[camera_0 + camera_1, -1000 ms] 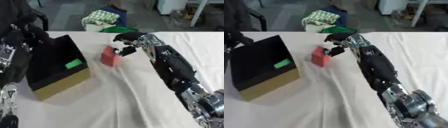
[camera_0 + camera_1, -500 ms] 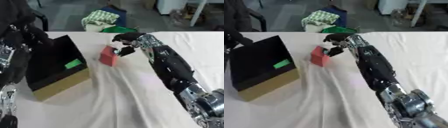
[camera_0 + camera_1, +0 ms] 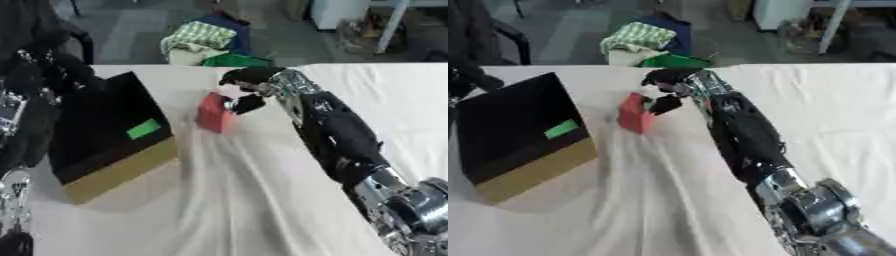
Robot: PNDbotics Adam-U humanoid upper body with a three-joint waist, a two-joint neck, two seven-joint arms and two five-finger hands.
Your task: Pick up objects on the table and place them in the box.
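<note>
While gripped, red block point(image 3: 213, 112) hides robot hand point(image 3: 246, 89) fingertips—partly.

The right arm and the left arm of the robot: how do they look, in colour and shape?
The right arm is black and thick, with a shiny silver joint nearest the camera and a black right hand. The left arm is black with silver parts.

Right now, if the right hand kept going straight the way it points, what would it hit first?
The right hand reaches toward the robot's left and is curled round the red block. Carrying that along, it would probably meet the open box first, at its near wall, though depth is hard to judge.
</note>
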